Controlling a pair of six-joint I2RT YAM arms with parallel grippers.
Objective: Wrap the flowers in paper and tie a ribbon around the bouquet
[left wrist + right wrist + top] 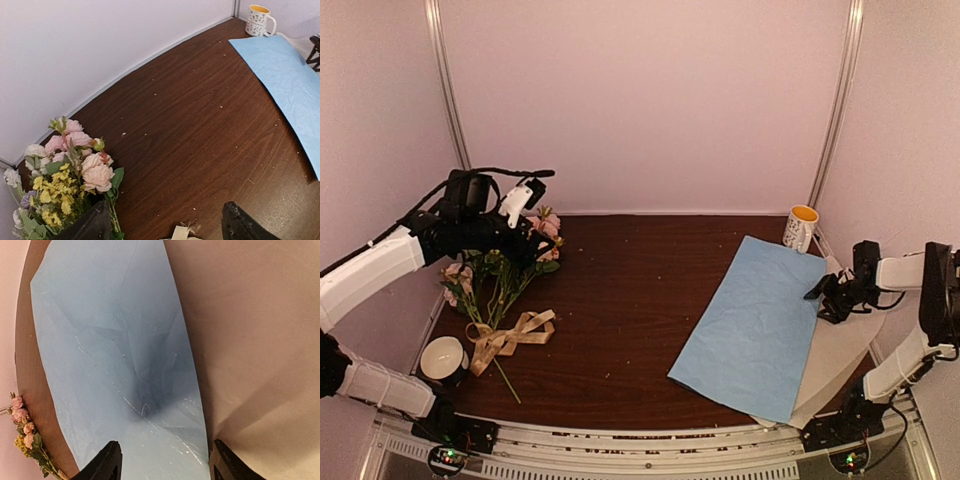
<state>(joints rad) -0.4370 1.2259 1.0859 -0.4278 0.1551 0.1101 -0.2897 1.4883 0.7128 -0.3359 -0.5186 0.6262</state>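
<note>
Found the flowers [505, 262] lying at the far left of the table [620, 290], blooms toward the back wall and thin stems pointing to the near edge. Saw the ribbon [515, 335] looped loosely at the lower stems; could not tell whether tied on or merely laid across. Saw the paper [760, 320] well apart on the right side, lying flat with the light blue face up, partly over a pale whitish sheet [845, 360], with a mug [801, 227] just beyond its far corner. Noted the left gripper [165, 217] poised above the bunch, fingers spread wide, nothing between them. Noted the right gripper [162, 457] over the paper's right edge, fingers parted, clamping nothing so far as shown. Judged the flowers light but floppy, with crushable blooms and springy stems prone to fanning apart; best taken around the gathered stems just below the leaves. Reckoned the paper thin, limp and already creased, apt to slide on the wood and to tear under a hard pinch; best pinched at an edge or corner, clear of the sheet beneath. Expected the satin ribbon to slip through a loose hold.
</note>
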